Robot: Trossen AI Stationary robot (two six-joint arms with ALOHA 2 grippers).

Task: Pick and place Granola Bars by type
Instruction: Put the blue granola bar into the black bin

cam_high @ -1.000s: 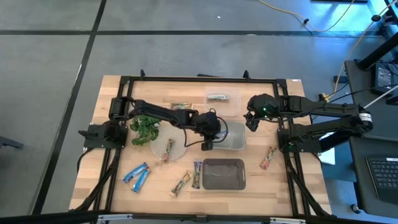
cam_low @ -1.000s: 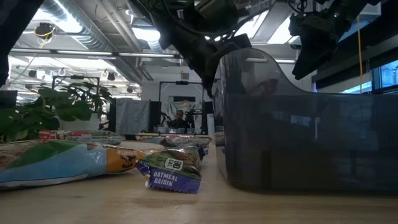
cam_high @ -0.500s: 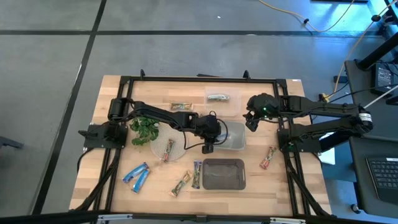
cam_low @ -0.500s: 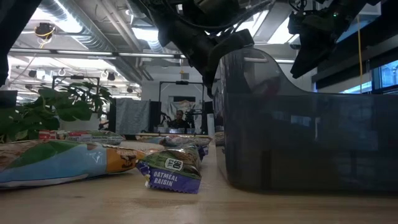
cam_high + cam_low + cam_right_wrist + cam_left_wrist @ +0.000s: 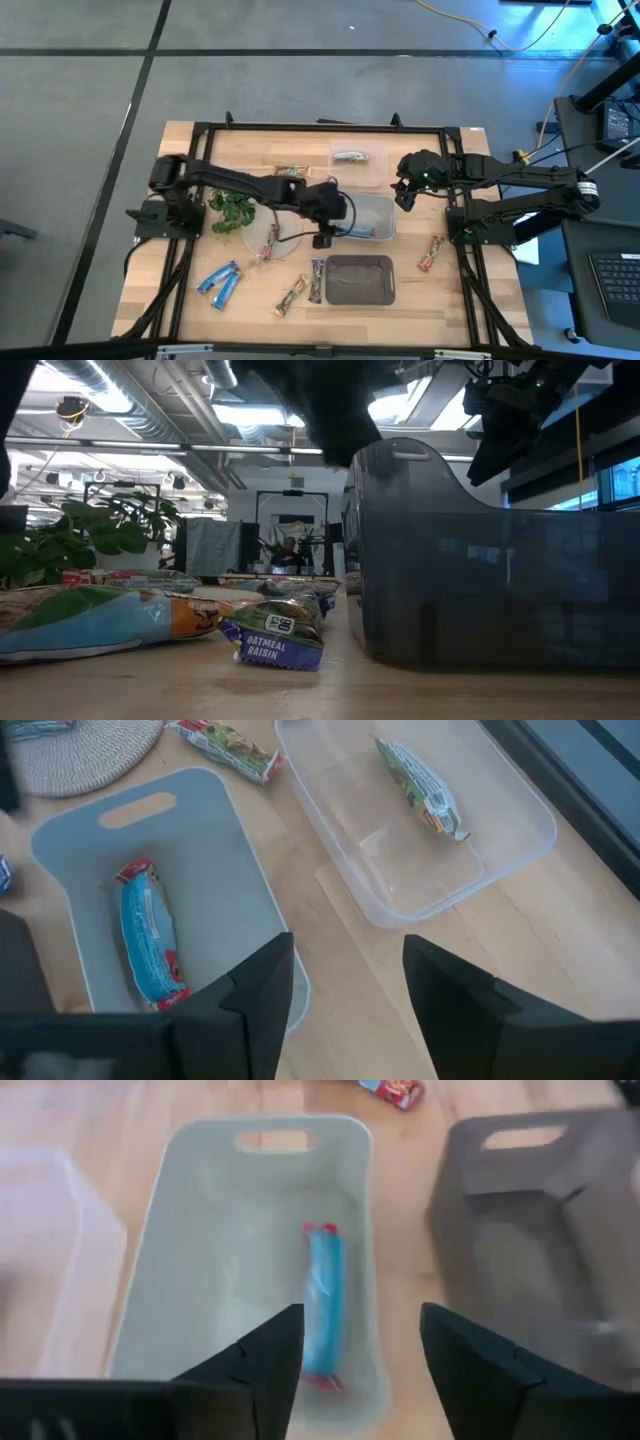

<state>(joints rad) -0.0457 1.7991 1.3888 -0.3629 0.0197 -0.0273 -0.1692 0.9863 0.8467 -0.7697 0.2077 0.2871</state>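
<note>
Sorting in progress. Blue bar [image 5: 324, 1300] is laid in pale bin [image 5: 200, 1200], a green-tan bar [image 5: 418, 778] in clear tray [image 5: 500, 850], types kept apart. Left gripper [image 5: 360, 1360] is held above the bin, spread, empty; right gripper [image 5: 345, 990] parked nearby, likewise spread and empty.

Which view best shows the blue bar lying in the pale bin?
The right wrist view: the blue bar lies whole and sharp in the pale bin. The left wrist view blurs it, the high view shows a sliver, the low view nothing.
</note>
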